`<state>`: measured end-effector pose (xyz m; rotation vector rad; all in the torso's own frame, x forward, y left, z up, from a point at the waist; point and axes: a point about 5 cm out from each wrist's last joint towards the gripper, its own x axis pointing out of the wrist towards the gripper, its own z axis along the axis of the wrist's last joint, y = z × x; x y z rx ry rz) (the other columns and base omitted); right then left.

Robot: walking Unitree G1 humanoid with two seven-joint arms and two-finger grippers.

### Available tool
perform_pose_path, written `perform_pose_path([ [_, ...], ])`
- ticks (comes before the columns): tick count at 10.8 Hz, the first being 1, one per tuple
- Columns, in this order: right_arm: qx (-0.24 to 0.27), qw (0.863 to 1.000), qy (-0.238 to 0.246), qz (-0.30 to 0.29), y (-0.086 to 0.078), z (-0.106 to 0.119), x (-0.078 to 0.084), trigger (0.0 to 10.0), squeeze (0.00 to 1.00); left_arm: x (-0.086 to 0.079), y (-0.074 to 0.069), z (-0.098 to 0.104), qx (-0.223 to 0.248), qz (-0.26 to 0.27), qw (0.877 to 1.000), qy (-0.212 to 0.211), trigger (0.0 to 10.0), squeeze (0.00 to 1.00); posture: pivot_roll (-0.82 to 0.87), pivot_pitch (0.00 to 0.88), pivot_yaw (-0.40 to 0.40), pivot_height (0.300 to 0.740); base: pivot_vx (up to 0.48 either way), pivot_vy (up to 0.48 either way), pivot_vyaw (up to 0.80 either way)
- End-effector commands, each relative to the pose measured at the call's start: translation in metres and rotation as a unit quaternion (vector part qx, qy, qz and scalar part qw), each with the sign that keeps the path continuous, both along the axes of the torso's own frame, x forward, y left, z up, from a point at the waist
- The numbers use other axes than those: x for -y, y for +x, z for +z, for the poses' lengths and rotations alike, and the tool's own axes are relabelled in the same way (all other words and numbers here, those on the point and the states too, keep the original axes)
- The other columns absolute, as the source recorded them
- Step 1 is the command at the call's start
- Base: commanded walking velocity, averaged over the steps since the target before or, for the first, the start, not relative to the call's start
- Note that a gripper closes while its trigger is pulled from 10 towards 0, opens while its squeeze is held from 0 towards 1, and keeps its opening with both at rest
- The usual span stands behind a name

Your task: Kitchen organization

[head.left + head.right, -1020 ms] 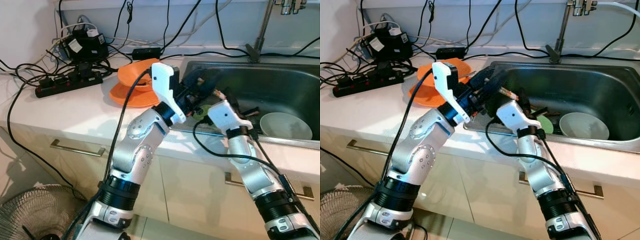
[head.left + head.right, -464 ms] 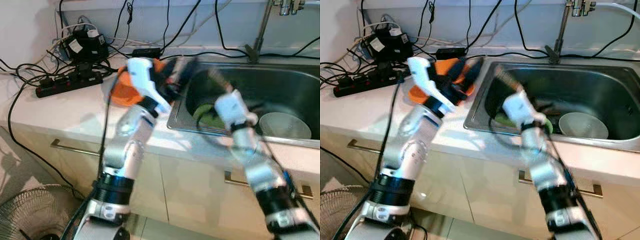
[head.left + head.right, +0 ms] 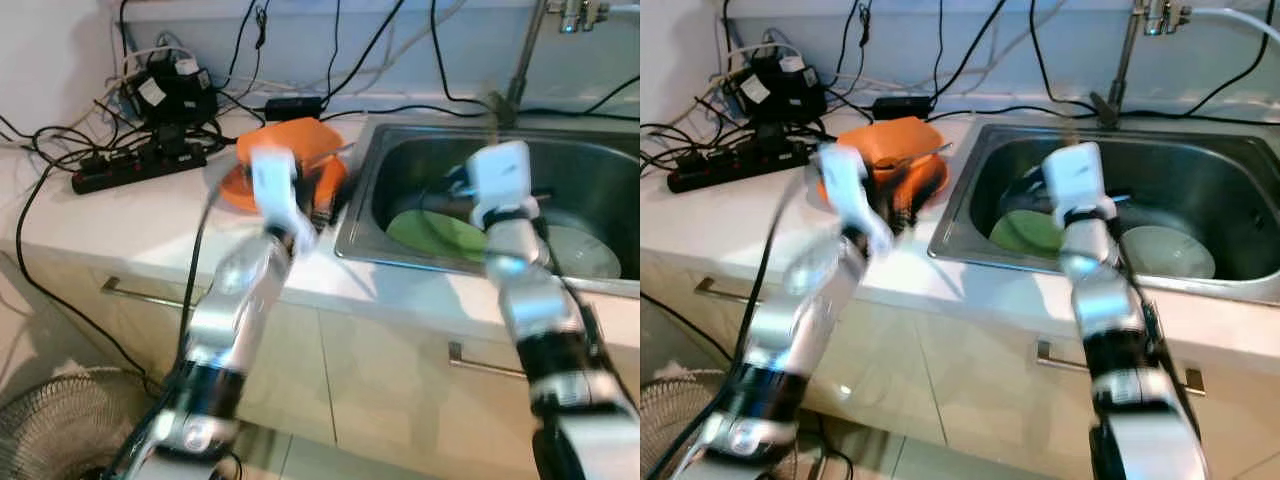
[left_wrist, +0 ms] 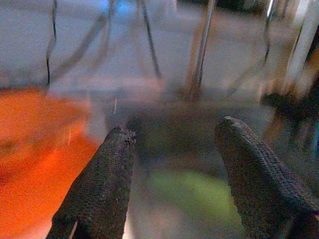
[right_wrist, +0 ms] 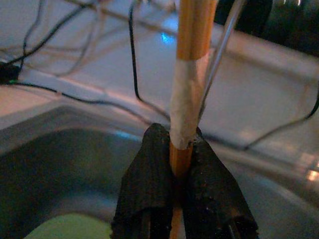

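Though smeared by blur along both arms, legible enough in the main.

Pale countertop [image 3: 110,235] to the left of the steel sink [image 3: 610,165] and along its front rim. Cabinet fronts below the sink, with metal handles. Wire fan [image 3: 50,425] on the floor, well left of the sink and far beneath it.

Left arm [image 3: 235,305] rising in front of the sink's left rim. Right arm [image 3: 545,330] rising in front of the sink's front rim, with its white wrist over the basin.

Orange dishes [image 3: 290,155] on the counter just beside the sink's left rim. Green plate [image 3: 440,235] lying flat inside the sink, toward its left front. White bowl [image 3: 590,255] inside the sink, to the right of the green plate. Faucet [image 3: 522,60] standing at the sink's back rim. Black power strip [image 3: 135,170] and a tangle of black cables on the counter, well left of the sink.

Left gripper [image 4: 174,144] near the sink's left rim, fingers [image 4: 107,184] spread wide with nothing between them, orange dishes to one side and green plate ahead.

Right gripper [image 5: 172,144] raised above the sink basin, fingers pressed together and pinching a wooden stick [image 5: 194,30]. Pale band wrapped round the stick just beyond the fingertips.
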<state>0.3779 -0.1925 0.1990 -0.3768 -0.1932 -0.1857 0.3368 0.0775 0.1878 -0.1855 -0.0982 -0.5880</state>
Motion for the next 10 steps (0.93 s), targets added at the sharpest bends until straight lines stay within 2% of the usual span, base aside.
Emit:
perform_pose_path([
  [1, -0.022, 0.999, 0.025, 0.004, 0.004, -0.004, -0.001, 10.0, 0.0, -0.001, 0.0, -0.005, -0.009, -0.006, 1.0, 0.026, 10.0, 0.0, 0.03, 0.002, 0.095, 0.74, 0.0, 0.0, 0.0],
  [2, -0.053, 0.997, 0.058, 0.002, 0.009, -0.012, 0.001, 10.0, 0.0, 0.001, -0.002, -0.014, -0.021, -0.017, 0.998, 0.053, 10.0, 0.0, 0.04, 0.0, 0.089, 0.74, 0.0, 0.0, 0.0],
  [3, -0.096, 0.991, 0.094, 0.005, 0.015, -0.025, 0.003, 10.0, 0.0, 0.009, -0.006, -0.021, -0.03, -0.043, 0.996, 0.078, 10.0, 0.0, 0.04, 0.0, 0.087, 0.74, 0.0, 0.0, 0.0],
  [6, -0.17, 0.976, 0.14, 0.001, 0.016, -0.049, 0.005, 10.0, 0.0, 0.02, -0.014, -0.027, -0.04, -0.076, 0.991, 0.099, 10.0, 0.0, 0.05, 0.003, 0.079, 0.74, 0.0, 0.0, 0.0],
  [8, -0.185, 0.972, 0.144, 0.002, 0.015, -0.056, 0.003, 10.0, 0.0, 0.02, -0.015, -0.028, -0.043, -0.079, 0.99, 0.104, 10.0, 0.0, 0.06, 0.004, 0.078, 0.74, 0.0, 0.0, 0.0],
  [9, -0.19, 0.97, 0.15, 0.006, 0.016, -0.058, 0.001, 10.0, 1.0, 0.021, -0.016, -0.028, -0.044, -0.08, 0.99, 0.109, 10.0, 0.0, 0.06, 0.003, 0.076, 0.74, 0.0, 0.0, 0.0],
  [10, -0.191, 0.97, 0.152, 0.008, 0.016, -0.059, -0.001, 10.0, 1.0, 0.022, -0.016, -0.028, -0.044, -0.081, 0.99, 0.11, 10.0, 0.0, 0.06, 0.003, 0.076, 0.74, 0.0, 0.0, 0.0],
])
